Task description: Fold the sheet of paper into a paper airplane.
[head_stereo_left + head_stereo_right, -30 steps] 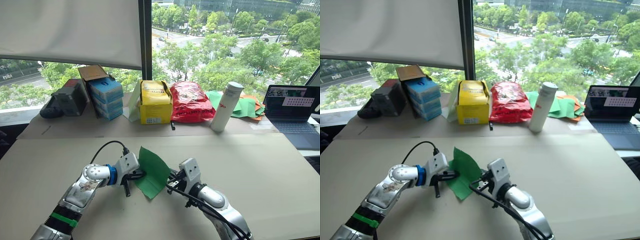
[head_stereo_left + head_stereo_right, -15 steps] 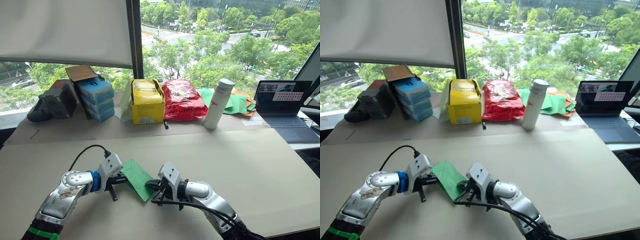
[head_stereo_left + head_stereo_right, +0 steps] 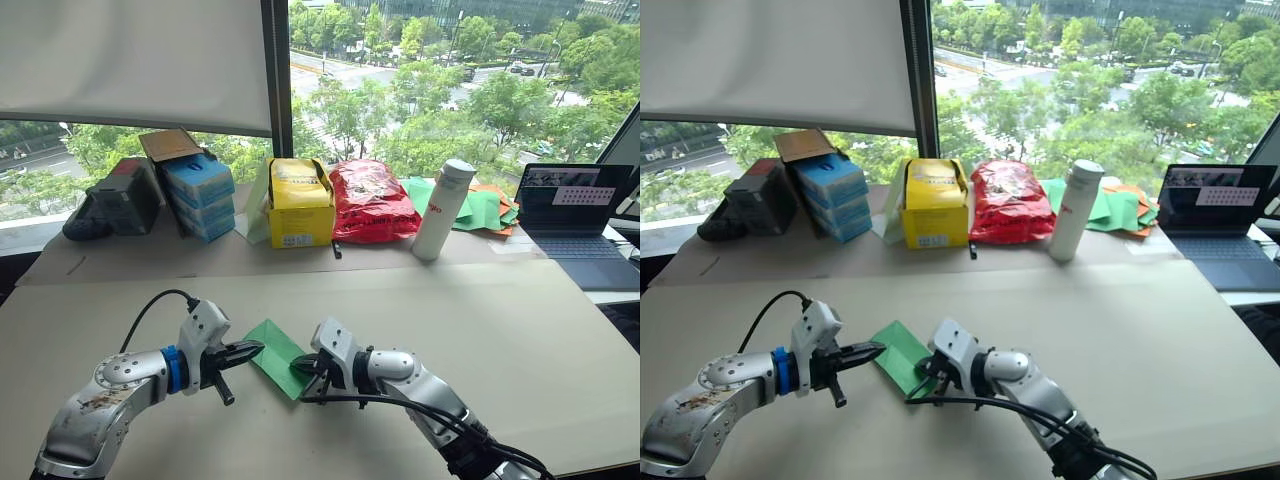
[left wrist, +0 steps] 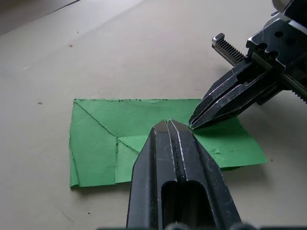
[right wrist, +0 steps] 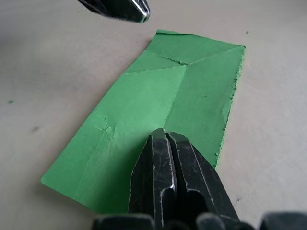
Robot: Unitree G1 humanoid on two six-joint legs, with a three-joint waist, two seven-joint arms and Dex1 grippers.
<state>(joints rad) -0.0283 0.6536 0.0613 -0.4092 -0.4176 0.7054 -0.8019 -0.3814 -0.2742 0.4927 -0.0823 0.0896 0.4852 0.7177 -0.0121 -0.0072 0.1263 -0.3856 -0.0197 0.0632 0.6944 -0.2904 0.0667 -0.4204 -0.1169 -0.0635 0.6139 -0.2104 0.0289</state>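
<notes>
The sheet of paper (image 3: 272, 352) is bright green and folded into a creased rectangle. It lies flat on the tan table (image 3: 520, 330) between my two grippers. My left gripper (image 3: 258, 346) is shut with nothing in it, and its tip hovers just over the paper's left side (image 4: 105, 139). My right gripper (image 3: 298, 368) is also shut, and its pointed tip rests on the paper's right part (image 5: 192, 96). In the left wrist view the right gripper (image 4: 193, 125) touches the paper close to my left fingertips (image 4: 160, 125).
Along the back of the table stand a black bag (image 3: 112, 200), stacked blue boxes (image 3: 200, 193), a yellow box (image 3: 300, 203), a red bag (image 3: 372, 200) and a white bottle (image 3: 443, 210). A heap of green and orange sheets (image 3: 490, 208) and a laptop (image 3: 580, 215) lie at the back right.
The paper, held up between both grippers a second ago, has come down and now lies flat. The left gripper has let go of it. The camera view also shifted.
</notes>
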